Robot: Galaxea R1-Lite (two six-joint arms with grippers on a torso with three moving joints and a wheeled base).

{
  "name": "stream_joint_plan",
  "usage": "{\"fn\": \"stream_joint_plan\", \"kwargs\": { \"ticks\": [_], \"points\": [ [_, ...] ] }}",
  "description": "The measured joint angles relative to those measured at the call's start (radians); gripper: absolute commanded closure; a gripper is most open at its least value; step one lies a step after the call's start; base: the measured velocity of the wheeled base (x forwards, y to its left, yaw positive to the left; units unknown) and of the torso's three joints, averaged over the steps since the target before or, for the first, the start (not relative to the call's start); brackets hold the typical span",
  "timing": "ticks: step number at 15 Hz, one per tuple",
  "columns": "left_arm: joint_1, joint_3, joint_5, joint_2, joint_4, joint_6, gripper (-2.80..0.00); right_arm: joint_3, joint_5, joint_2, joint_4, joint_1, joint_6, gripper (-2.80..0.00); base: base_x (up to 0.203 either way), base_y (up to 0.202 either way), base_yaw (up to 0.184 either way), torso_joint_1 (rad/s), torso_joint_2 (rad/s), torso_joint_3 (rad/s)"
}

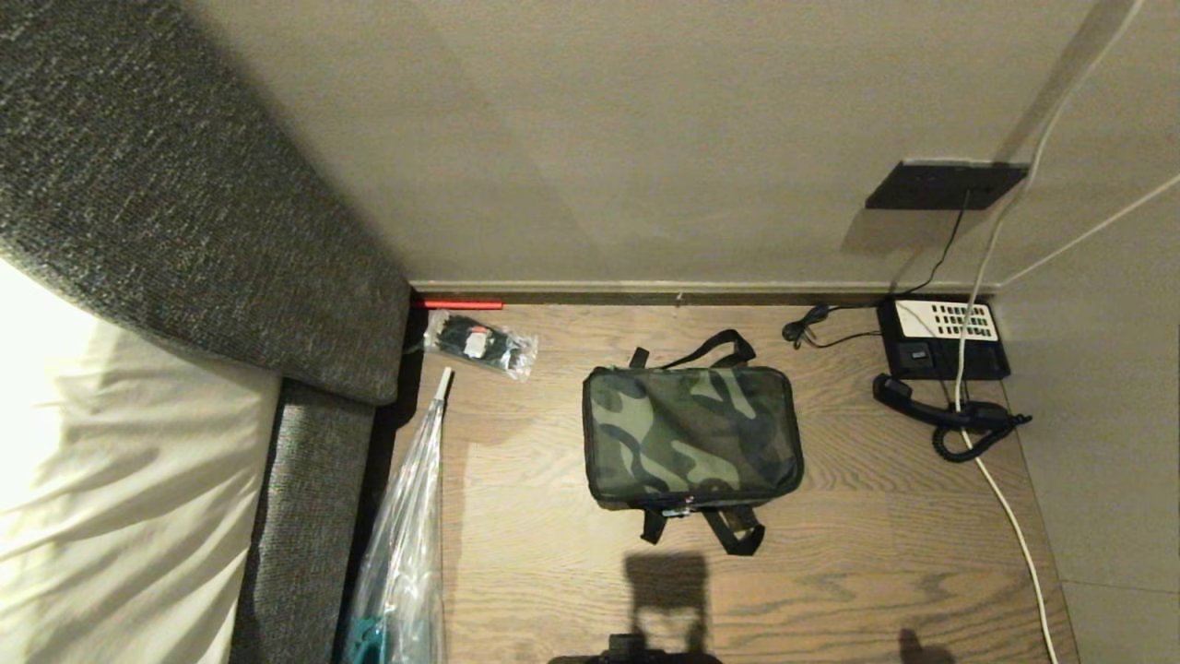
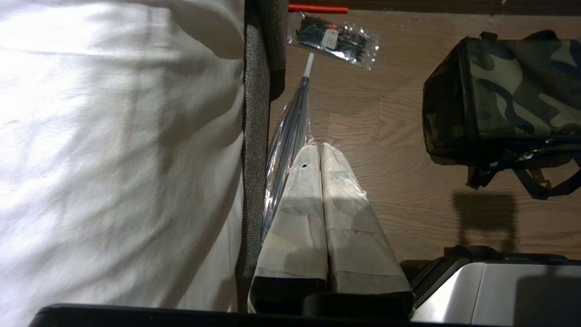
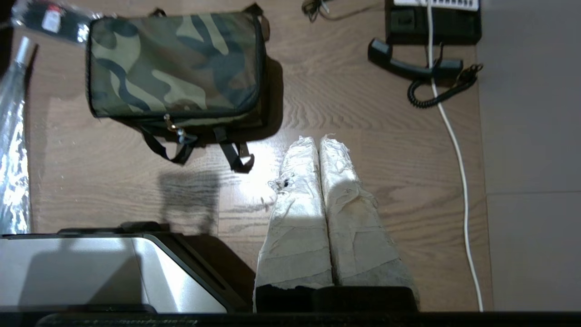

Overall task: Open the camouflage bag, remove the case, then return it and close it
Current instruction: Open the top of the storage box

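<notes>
The camouflage bag lies flat and zipped shut in the middle of a wooden surface, straps at its near and far sides. It also shows in the left wrist view and the right wrist view. The case is hidden. My left gripper hangs shut near the upholstered edge, left of the bag, with nothing between its taped fingers. My right gripper is shut and empty too, short of the bag and to its right. Neither arm shows in the head view.
A clear packet of black items lies at the back left, a folded clear umbrella along the left edge. A black telephone with its handset off and a white cable sit at the right. A grey upholstered headboard and white bedding are on the left.
</notes>
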Motion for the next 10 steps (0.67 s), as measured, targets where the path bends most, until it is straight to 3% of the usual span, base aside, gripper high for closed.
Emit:
{"fn": "stream_joint_plan", "kwargs": {
  "ticks": [10],
  "points": [
    [0.0, 0.0, 0.0, 0.0, -0.001, 0.0, 0.0, 0.0, 0.0, 0.0, 0.0, 0.0, 0.0, 0.0, 0.0, 0.0, 0.0, 0.002, 0.0, -0.197]
  ]
}}
